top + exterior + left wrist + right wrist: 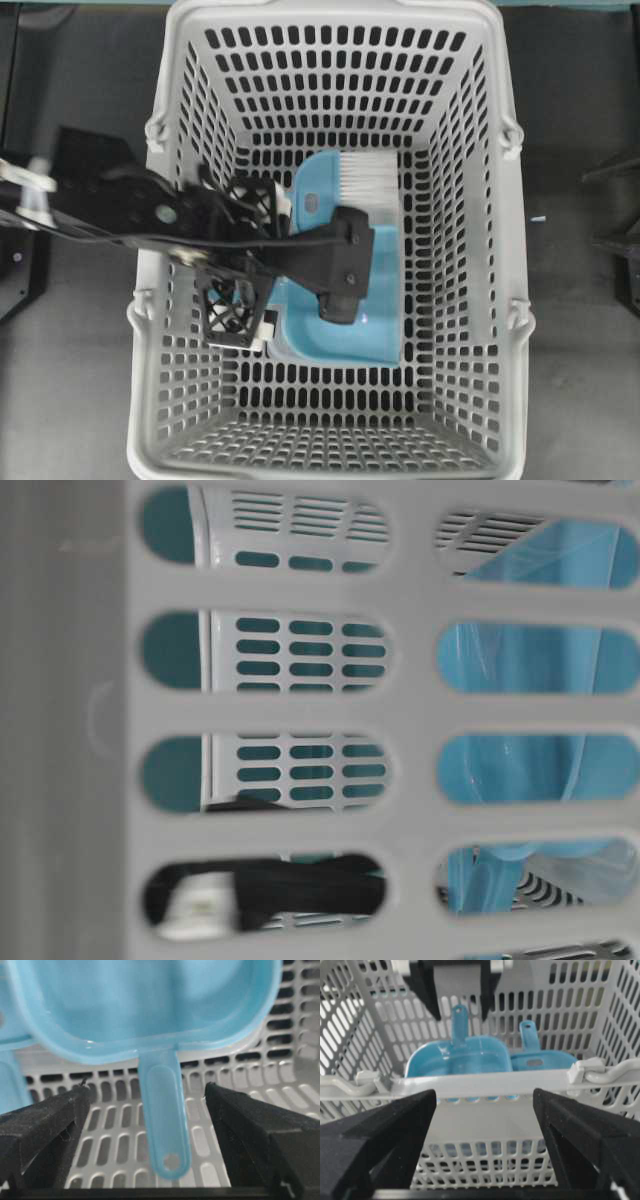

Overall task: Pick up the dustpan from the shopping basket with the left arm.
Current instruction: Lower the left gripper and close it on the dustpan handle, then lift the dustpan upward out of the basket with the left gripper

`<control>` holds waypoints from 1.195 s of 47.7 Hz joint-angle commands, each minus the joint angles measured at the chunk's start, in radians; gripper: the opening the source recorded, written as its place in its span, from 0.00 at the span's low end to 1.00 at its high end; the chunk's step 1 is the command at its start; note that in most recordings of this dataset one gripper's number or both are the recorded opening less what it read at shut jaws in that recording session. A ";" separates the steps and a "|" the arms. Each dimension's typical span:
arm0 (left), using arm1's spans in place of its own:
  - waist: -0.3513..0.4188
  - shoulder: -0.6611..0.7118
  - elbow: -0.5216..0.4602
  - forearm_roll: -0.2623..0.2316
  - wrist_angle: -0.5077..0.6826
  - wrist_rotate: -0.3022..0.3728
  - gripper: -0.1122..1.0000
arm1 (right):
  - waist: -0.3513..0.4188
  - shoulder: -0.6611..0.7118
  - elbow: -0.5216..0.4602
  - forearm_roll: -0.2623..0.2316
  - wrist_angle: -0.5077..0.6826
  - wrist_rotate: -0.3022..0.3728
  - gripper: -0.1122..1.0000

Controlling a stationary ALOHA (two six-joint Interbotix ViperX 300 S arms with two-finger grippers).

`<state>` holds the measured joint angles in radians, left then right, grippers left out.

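We saw the dustpan (340, 335) lying on a clear plastic container in the shopping basket (505, 260), just beside the blue hand brush (345, 180) whose white bristles pointed at the basket's far wall. The left gripper (147, 1105) was down inside the basket, its jaws spread wide — one on either side of the dustpan's thin handle (165, 1125), neither touching it. The right gripper (485, 1105) hung outside the basket's rim, jaws wide too, holding nothing.
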<state>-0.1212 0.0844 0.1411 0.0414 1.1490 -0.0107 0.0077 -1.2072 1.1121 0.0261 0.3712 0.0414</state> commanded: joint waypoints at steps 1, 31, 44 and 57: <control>-0.005 0.018 0.000 0.003 -0.002 -0.003 0.90 | 0.000 0.005 -0.005 0.003 -0.009 0.002 0.78; -0.006 0.015 0.009 0.003 -0.049 -0.112 0.38 | 0.000 -0.014 0.017 0.003 -0.006 0.002 0.77; 0.011 -0.106 0.009 0.003 -0.092 -0.114 0.38 | 0.000 -0.032 0.031 0.003 -0.006 0.002 0.77; 0.032 -0.265 0.018 0.003 -0.147 -0.114 0.38 | 0.000 -0.035 0.038 0.005 -0.008 0.003 0.77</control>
<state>-0.0859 -0.1150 0.1779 0.0414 1.0094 -0.1227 0.0077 -1.2502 1.1566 0.0261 0.3697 0.0430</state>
